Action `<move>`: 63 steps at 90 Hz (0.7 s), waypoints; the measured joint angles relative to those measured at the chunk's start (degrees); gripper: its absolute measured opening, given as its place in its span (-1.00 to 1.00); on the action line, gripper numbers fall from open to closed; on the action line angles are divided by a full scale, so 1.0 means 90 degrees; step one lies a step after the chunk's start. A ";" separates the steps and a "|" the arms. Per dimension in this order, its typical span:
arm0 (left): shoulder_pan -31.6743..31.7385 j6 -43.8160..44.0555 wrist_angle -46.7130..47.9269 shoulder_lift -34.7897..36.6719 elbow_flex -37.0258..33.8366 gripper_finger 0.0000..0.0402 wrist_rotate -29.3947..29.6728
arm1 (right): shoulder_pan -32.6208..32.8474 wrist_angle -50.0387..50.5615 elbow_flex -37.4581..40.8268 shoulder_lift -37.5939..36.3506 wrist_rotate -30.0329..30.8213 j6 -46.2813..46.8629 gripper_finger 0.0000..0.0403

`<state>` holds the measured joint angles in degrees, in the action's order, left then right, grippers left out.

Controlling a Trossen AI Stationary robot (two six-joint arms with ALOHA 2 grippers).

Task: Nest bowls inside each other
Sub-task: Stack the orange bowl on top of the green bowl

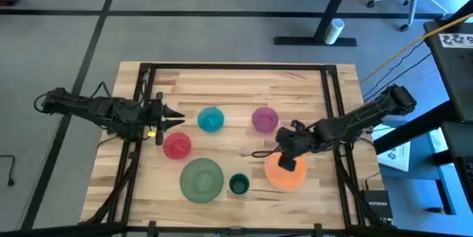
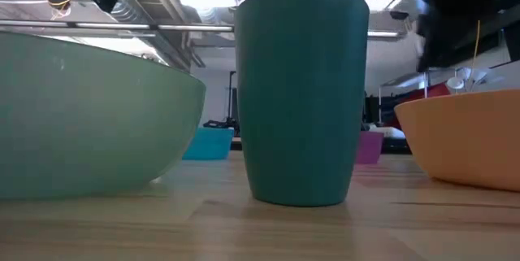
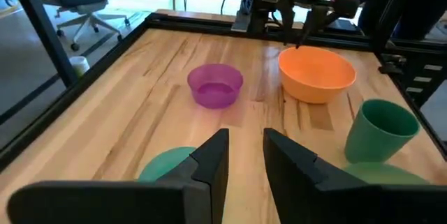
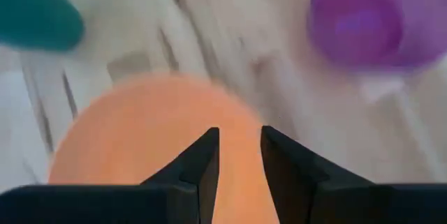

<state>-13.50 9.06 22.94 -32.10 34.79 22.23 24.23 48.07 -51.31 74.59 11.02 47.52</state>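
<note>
Grey carpet surrounds your pale wooden worktop (image 1: 236,82), which has a black frame along its edges; an office chair and desk legs stand in the room on the far side.

From above you see six pieces, all apart from one another. In the far row, the blue bowl (image 1: 211,119) sits left of centre and the purple bowl (image 1: 264,119) right of it. The red-pink bowl (image 1: 177,145) is to the near left of the blue one. Close to the near edge lie the large green bowl (image 1: 202,179), the small dark teal cup (image 1: 239,184) just right of it, and the orange bowl (image 1: 287,173) further right.

Your left tool (image 1: 171,119) hovers just left of the blue bowl and just beyond the red-pink one; its wrist view shows its fingers (image 3: 213,160) with a narrow gap, holding nothing. Your right tool (image 1: 287,160) is over the far-left part of the orange bowl; its wrist view shows its fingers (image 4: 202,158) narrowly parted above orange, with nothing between them.

The low view shows that the teal piece (image 2: 301,94) is tall and straight-sided, more a cup than a bowl, standing upright between the green wall (image 2: 89,119) and the orange wall (image 2: 463,135).

Open wood lies along the far edge and in the middle between the two rows.
</note>
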 joint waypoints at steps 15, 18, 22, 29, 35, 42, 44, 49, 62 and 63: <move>0.0000 0.0067 0.0003 0.0000 0.0000 -0.64 -0.0001 | 0.0155 0.0021 0.0546 -0.0056 -0.0180 0.0691 -0.54; 0.0000 0.0072 0.0002 0.0000 0.0000 -0.64 -0.0002 | 0.0198 -0.0005 0.0595 -0.0056 -0.0184 0.0728 -0.54; 0.0000 0.0073 0.0004 0.0000 0.0000 -0.64 -0.0002 | 0.0208 -0.0087 0.0639 -0.0053 -0.0187 0.0746 -0.54; 0.0000 0.0073 0.0014 0.0000 0.0000 -0.64 -0.0002 | 0.0194 -0.0130 0.0729 -0.0047 -0.0179 0.0771 -0.54; 0.0000 0.0071 0.0021 0.0000 0.0000 -0.64 -0.0002 | 0.0177 -0.0181 0.0763 -0.0047 -0.0152 0.0771 -0.54; 0.0000 0.0072 0.0023 0.0000 0.0000 -0.64 -0.0002 | 0.0184 -0.0168 0.0828 -0.0047 -0.0157 0.0768 -0.54; 0.0000 0.0073 0.0026 0.0000 0.0000 -0.64 -0.0002 | 0.0186 -0.0172 0.0850 -0.0045 -0.0155 0.0770 -0.54; 0.0000 0.0100 0.0050 0.0000 0.0000 -0.64 -0.0002 | 0.0186 -0.0188 0.0902 -0.0044 -0.0138 0.0839 -0.54; 0.0000 0.0164 0.0066 0.0000 -0.0002 -0.64 -0.0002 | 0.0215 -0.0350 0.0845 -0.0102 -0.0068 0.0801 -0.54; 0.0000 0.0163 0.0065 0.0000 -0.0002 -0.64 -0.0002 | 0.0227 -0.0352 0.0827 -0.0120 -0.0043 0.0784 -0.54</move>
<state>-13.50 10.52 23.53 -32.10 34.76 22.22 26.28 44.90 -43.87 73.52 10.64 54.58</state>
